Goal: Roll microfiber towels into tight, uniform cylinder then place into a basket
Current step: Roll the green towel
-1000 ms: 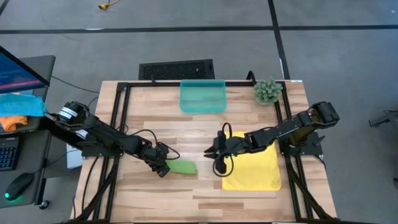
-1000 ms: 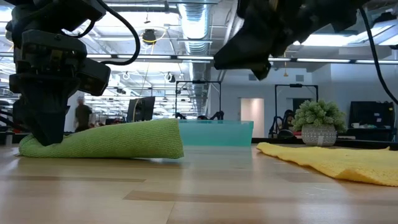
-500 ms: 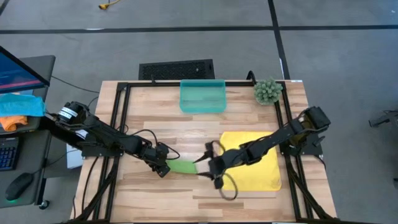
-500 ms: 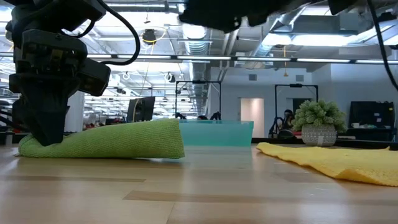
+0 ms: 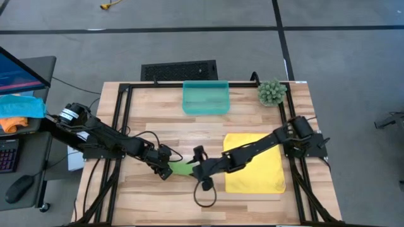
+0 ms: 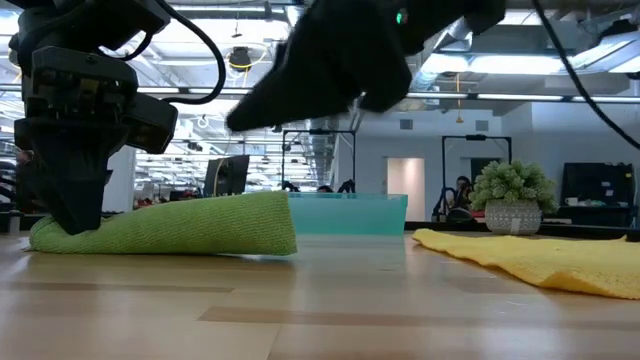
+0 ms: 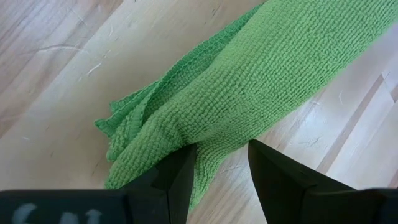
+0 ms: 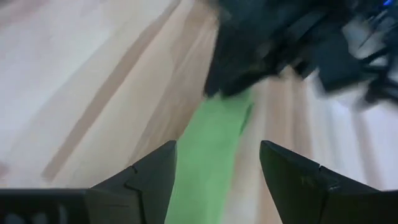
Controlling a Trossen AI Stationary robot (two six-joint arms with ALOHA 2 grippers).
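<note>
High view shows me a pale wood worktop (image 5: 158, 195) on grey floor, the teal basket (image 5: 205, 98) at its far edge beside a small plant (image 5: 271, 92). The yellow towel (image 5: 262, 173) lies flat on the right. Since a second ago my right gripper (image 5: 197, 165) has swung left off the yellow towel to the green towel's (image 5: 183, 169) right end, fingers spread wide. Left wrist view alone shows the left gripper (image 7: 222, 163) fingers pinching the green towel's bunched left end.

basket (image 5: 205, 98) unobstructed, plant (image 5: 271, 92) just beside
</note>
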